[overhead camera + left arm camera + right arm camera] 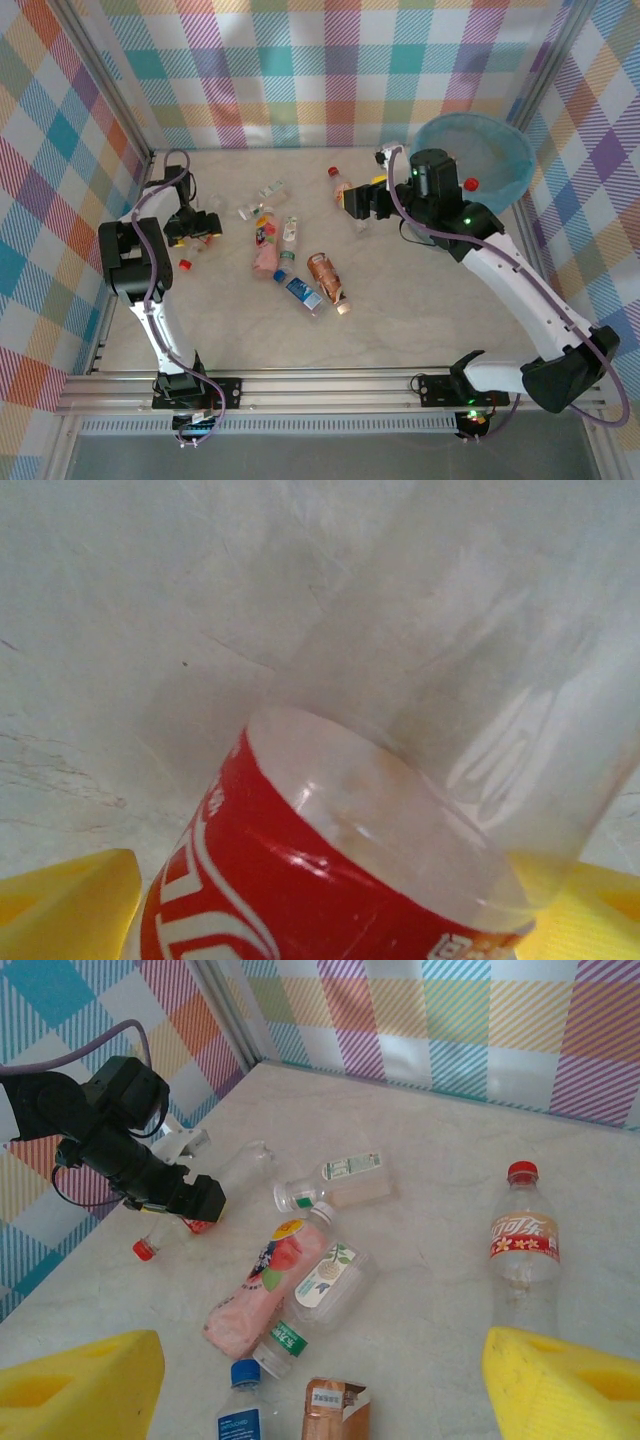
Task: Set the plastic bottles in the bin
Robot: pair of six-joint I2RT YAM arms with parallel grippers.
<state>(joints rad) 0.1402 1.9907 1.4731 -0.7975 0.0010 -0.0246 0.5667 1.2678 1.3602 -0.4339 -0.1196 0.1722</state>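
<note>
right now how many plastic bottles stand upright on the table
1: the clear plastic bottle with a red cap and red label stands beside the right gripper. The other bottles in view lie down; any inside the blue-lined bin may be hidden.

Worktop point(420, 300): pale stone-look surface — matt, faintly veined.
Bottle point(450, 680): clear plastic, glossy, smooth.
Label point(250, 890): red film, shiny.
Bin liner point(500, 160): translucent blue plastic.
Pads point(560, 1380): yellow foam — matt.
Walls point(300, 70): checked cloth.

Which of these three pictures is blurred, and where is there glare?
Left wrist view: the red-labelled clear bottle sits very close, soft, with white glare streaks on its plastic. Right wrist view: sharp, evenly lit. Top external view: sharp, no glare.
</note>
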